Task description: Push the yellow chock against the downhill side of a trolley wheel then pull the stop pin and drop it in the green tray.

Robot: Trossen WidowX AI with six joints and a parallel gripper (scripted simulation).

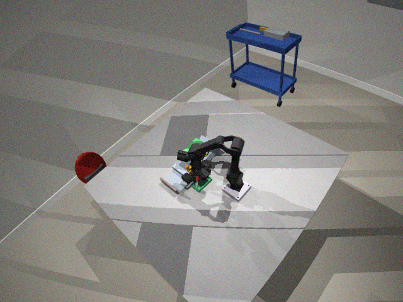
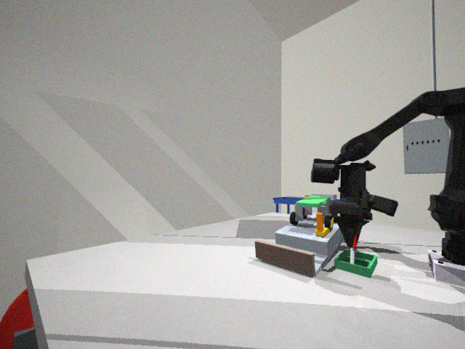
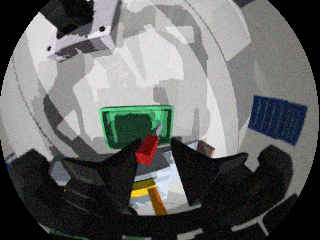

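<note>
- Two fingers of my black parallel-jaw gripper [image 1: 198, 177] [image 2: 352, 246] [image 3: 156, 141] stand partly apart above the green rectangular tray [image 1: 199, 189] [image 2: 352, 267] [image 3: 137, 108].
- Between them, the red-headed stop pin [image 1: 197, 178] [image 2: 352, 256] [image 3: 147, 150] leans, its pale shaft reaching down into the tray; I cannot tell whether its head touches a finger.
- On the pale blue ramp [image 1: 177, 182] [image 2: 300, 239], the green-topped grey trolley [image 1: 196, 141] [image 2: 313, 201] stands upright, the orange-handled yellow chock [image 1: 187, 168] [image 2: 320, 224] [image 3: 157, 201] by its downhill wheel, contact unclear to me.
</note>
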